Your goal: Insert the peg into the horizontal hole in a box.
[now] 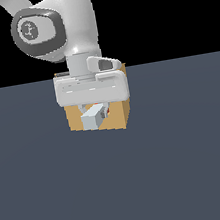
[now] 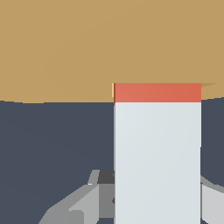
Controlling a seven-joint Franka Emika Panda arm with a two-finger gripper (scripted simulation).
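The tan box (image 1: pixel 120 116) stands on the dark floor just beyond my hand, and it fills the far part of the wrist view (image 2: pixel 65 43). My gripper (image 1: pixel 95 112) is shut on the peg (image 1: pixel 92 119), which lies level with its pale grey-white end toward the exterior camera. In the wrist view the pale half of the peg (image 2: pixel 157 144) runs from my fingers (image 2: pixel 83 203) to the box face. Only a short red-orange strip shows there, and the rest of that half is inside the box. The peg covers the hole.
A flat dark grey floor (image 1: pixel 193 169) stretches on all sides of the box. The arm's white hand and wrist (image 1: pixel 91 89) hide the box's top and upper face in the exterior view.
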